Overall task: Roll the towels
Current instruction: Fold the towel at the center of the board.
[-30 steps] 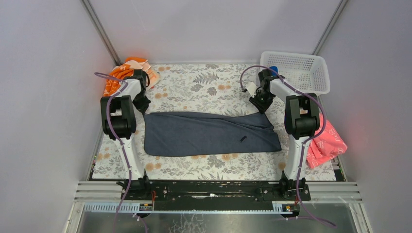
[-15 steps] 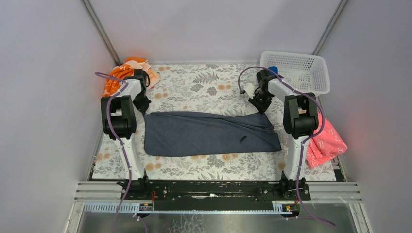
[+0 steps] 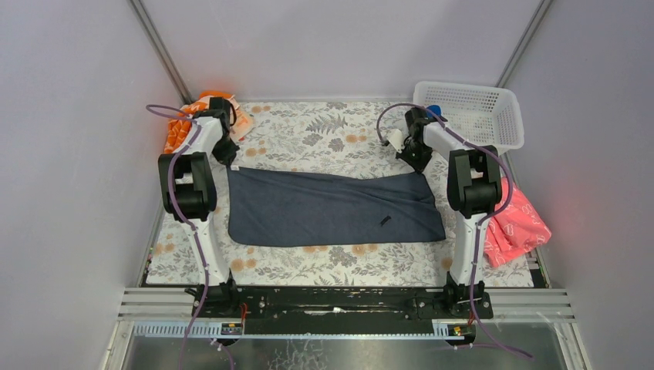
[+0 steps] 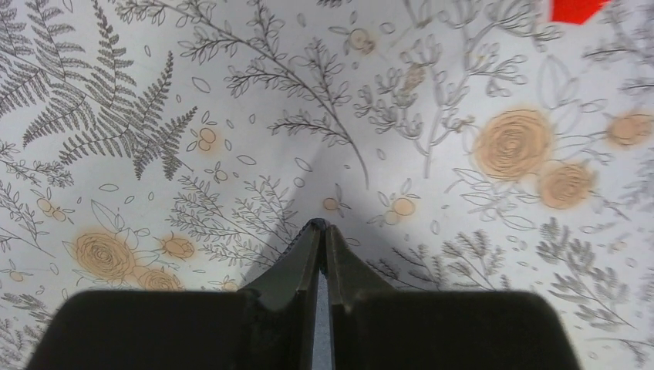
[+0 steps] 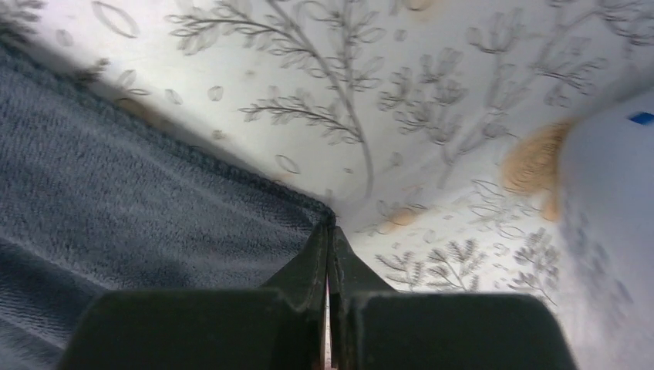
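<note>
Where right tool [image 5: 330, 228] pinches shut, grey towel [image 5: 139, 208] corner caught.

slate-grey towel [image 3: 332, 208], floral tablecloth [image 3: 308, 135] w/ orange blooms, white basket [image 3: 470, 86], pink cloth [image 3: 524, 223]

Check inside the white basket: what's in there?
A blue thing shows in the basket's corner beside the right arm, which covers most of it. Whether it's a rolled towel cannot be told.

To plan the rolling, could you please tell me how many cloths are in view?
3 for sure: grey towel spread at centre; orange cloth far left; pink cloth at right edge; blue thing, mostly hidden, in basket can't be told.
</note>
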Controlling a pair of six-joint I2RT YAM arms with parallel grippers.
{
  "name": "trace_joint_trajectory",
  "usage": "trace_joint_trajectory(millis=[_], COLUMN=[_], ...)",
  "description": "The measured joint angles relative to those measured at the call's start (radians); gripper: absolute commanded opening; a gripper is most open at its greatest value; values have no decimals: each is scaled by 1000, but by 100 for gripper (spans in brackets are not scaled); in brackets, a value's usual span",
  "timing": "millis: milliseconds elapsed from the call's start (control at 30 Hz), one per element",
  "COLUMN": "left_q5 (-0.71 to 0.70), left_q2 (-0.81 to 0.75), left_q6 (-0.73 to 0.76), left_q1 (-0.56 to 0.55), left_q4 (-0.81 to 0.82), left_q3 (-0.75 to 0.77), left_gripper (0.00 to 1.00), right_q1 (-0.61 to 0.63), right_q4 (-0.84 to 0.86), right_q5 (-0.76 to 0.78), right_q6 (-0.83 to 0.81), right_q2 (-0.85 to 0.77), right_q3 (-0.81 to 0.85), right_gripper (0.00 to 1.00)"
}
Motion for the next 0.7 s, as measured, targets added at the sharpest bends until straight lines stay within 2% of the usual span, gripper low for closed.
trace_joint_trajectory(millis=[367,700], left_q5=[60,101], left_q2=[0,0], left_q6=[-21,-42], left_q1=[0,15], left_q4=[-31,-33], left_q3=[148,175], left_gripper=[3,4], right_q1=[-21,-27], right_q4=[136,242], right_q5=[115,142], right_q6=[-11,-42], right_q2=[-89,-154], right_q3=[3,-22], right_gripper=[0,0])
